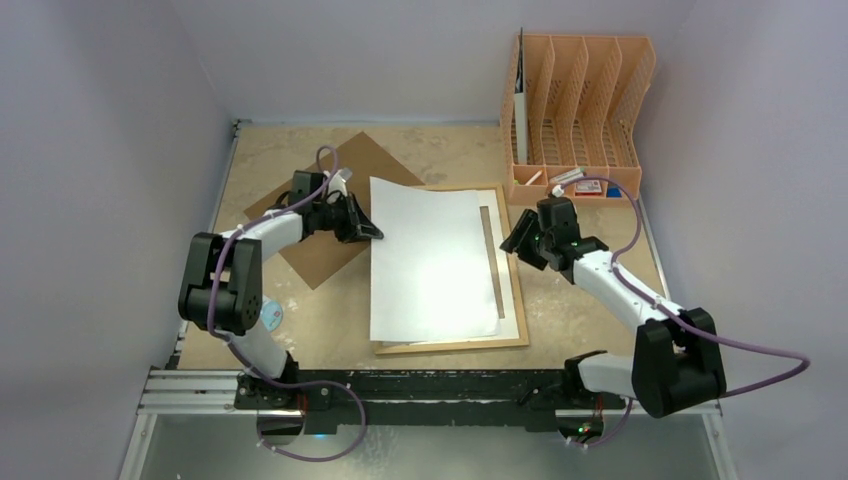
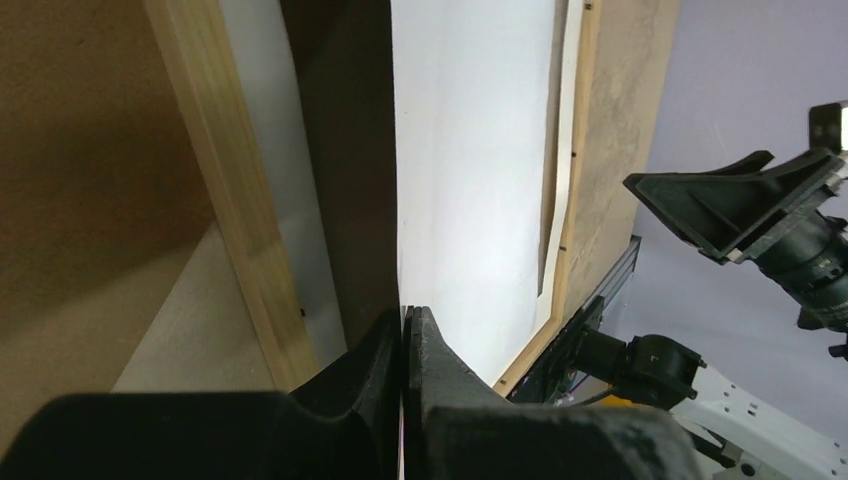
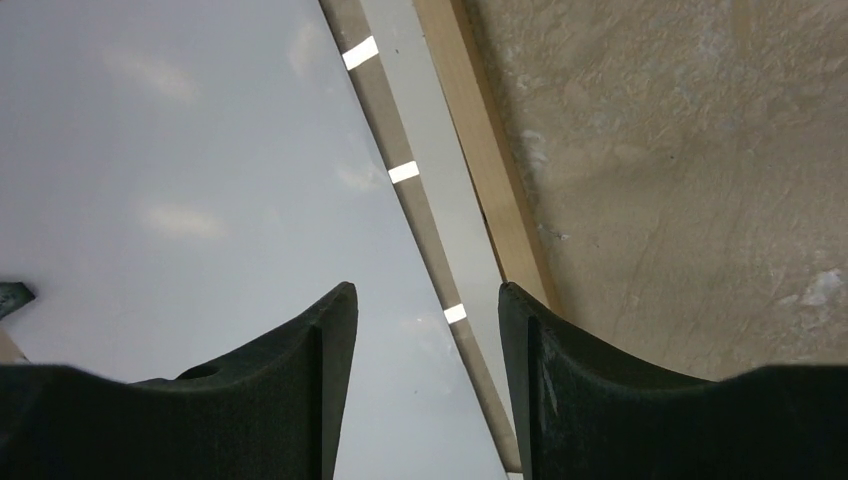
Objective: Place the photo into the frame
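- Pinching the white-backed rectangular photo (image 1: 435,255) at its nine-o'clock edge, the left tool (image 2: 405,318) is pressed together.
- Right tool (image 3: 425,295) hovers spread over the thin light-wood rectangular frame (image 1: 460,346), three-o'clock side.

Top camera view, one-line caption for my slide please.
Left claw pinches a white sheet lying over the frame; right claw sits open at the frame's right edge.

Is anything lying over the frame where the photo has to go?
Yes: a large white sheet covers most of the frame, its left edge pinched in the shut left gripper. The photo itself is that white sheet.
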Available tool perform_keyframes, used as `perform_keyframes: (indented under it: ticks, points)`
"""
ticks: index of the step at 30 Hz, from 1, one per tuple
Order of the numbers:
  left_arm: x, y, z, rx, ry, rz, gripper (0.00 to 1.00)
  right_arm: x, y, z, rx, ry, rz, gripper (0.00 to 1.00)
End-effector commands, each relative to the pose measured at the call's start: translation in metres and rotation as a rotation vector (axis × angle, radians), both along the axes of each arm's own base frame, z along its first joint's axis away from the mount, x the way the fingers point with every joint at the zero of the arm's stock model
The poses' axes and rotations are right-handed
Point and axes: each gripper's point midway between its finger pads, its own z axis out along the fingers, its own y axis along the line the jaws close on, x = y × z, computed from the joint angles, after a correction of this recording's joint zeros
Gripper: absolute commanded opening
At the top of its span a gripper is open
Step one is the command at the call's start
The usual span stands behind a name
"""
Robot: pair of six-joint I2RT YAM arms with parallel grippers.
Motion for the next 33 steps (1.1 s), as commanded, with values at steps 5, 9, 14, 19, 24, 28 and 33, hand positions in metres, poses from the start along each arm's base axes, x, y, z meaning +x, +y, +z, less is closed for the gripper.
perform_keyframes:
  ticks: [5, 9, 14, 19, 24, 28, 33]
  points:
    - [0.016, -0.03, 0.029, -0.169, -0.133, -0.047, 0.0, -0.003, -0.016, -0.012, -0.049, 0.008, -0.038, 0.57]
    - [0.017, -0.037, 0.033, -0.181, -0.159, -0.07, 0.0, -0.004, -0.018, -0.016, -0.058, 0.013, -0.042, 0.57]
    - [0.017, -0.038, 0.033, -0.189, -0.145, -0.061, 0.0, -0.005, -0.022, -0.022, -0.07, 0.025, -0.056, 0.57]
    - [0.016, -0.039, 0.036, -0.204, -0.142, -0.053, 0.0, -0.007, -0.026, -0.034, -0.091, 0.045, -0.065, 0.57]
    - [0.008, -0.042, 0.062, -0.241, -0.2, -0.107, 0.0, -0.008, -0.025, -0.046, -0.102, 0.067, -0.035, 0.5]
    - [-0.006, -0.047, 0.093, -0.287, -0.27, -0.169, 0.0, -0.008, -0.024, -0.052, -0.123, 0.071, 0.005, 0.48]
    - [-0.02, -0.05, 0.118, -0.324, -0.307, -0.194, 0.0, -0.012, -0.024, -0.065, -0.143, 0.108, 0.048, 0.5]
